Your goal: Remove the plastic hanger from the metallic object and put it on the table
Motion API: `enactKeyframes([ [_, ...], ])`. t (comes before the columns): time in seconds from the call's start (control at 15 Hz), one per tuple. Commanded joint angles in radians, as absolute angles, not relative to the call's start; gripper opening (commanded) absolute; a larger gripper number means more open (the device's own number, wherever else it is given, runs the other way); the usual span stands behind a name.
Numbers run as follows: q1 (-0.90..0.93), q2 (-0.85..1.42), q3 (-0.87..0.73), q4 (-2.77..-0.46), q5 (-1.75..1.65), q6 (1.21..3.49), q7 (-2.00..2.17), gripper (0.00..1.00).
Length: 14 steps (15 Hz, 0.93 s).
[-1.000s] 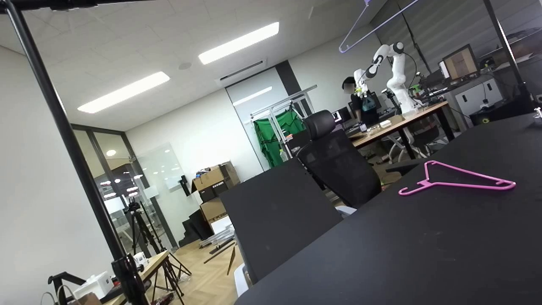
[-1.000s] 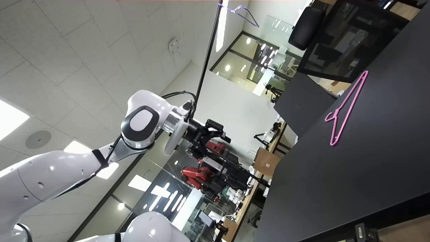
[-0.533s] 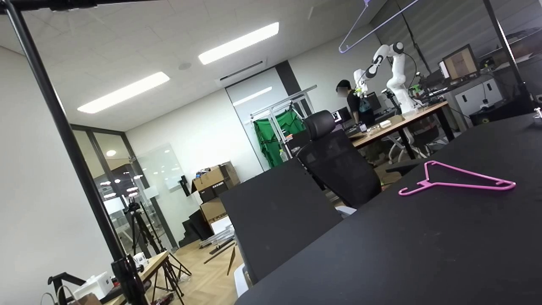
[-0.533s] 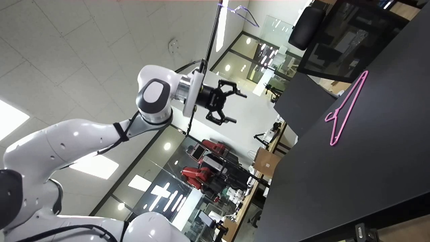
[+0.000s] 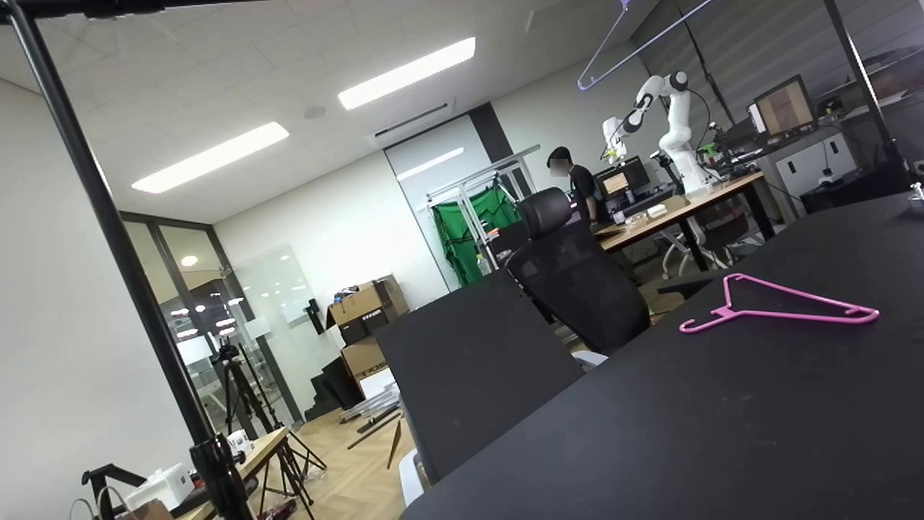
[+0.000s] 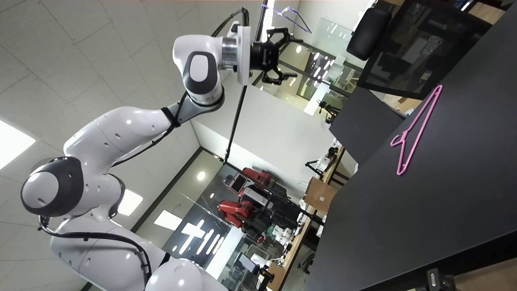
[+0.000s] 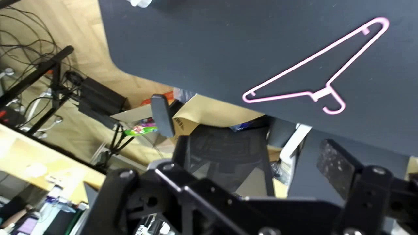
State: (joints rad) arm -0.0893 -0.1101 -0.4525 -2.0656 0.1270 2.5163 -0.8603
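Hanging high: the lavender hanger (image 5: 650,45), above the surface (image 5: 686,419), partly out of sight in an exterior view
Tool (image 6: 295,57): spread wide, near the lavender hanger in an exterior view, depth between them unclear
Pink hanger (image 5: 801,316): flat on the surface, hook toward its edge

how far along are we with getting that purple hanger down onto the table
Done: nothing visible yet; the lavender hanger hangs high in both exterior views, and the pink hanger lying on the table is a different one. In hand: nothing; the gripper is aloft, jaws open with nothing between them. Left: grasp the lavender hanger, free it and lay it on the table.
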Motion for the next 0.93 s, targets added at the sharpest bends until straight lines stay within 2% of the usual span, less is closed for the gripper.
enactKeyframes([
  [0.0,-0.175,0.050,-0.423,-1.811,0.221,2.512,-0.786,1.00],
  [0.2,-0.248,0.130,-0.395,-1.636,0.261,2.453,-0.699,1.00],
  [0.27,-0.251,0.055,-0.368,-1.777,0.231,2.511,-0.769,1.00],
  [0.87,-0.279,0.071,-0.339,-1.764,0.230,2.503,-0.765,1.00],
])
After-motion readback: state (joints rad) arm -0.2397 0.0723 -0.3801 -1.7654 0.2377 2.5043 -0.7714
